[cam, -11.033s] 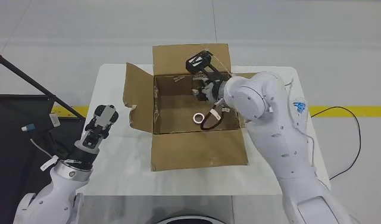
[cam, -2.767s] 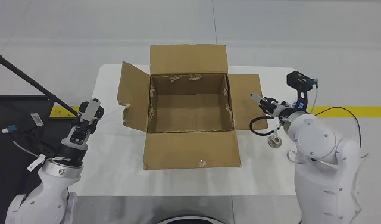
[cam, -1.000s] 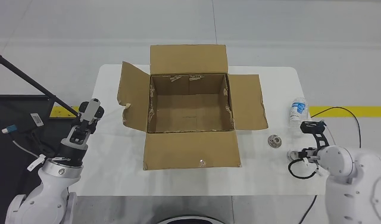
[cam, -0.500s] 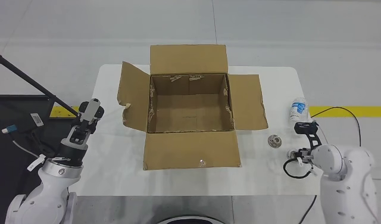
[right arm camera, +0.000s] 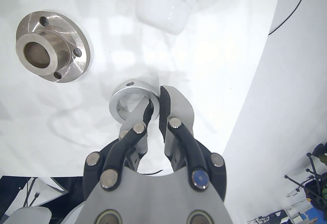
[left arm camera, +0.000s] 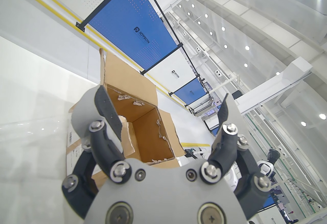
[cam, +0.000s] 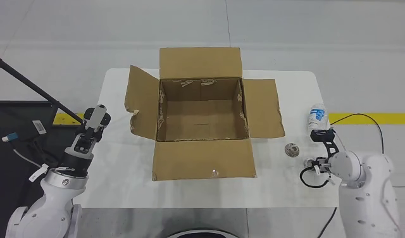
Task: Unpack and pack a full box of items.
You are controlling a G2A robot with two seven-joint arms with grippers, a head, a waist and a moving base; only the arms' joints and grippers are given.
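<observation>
Right wrist view: right pincer clamps metal ring beside flange, bottle.

Left arm out on the robot's left side, forearm angled forward and up. Left gripper tilted upward, fingers spread wide, nothing between them. Right arm on the right side, elbow bent, wrist turned inward toward the left. Right gripper held low and pointing down, fingers pinched on the wall of a ring, with one finger inside the ring and the other outside.
</observation>
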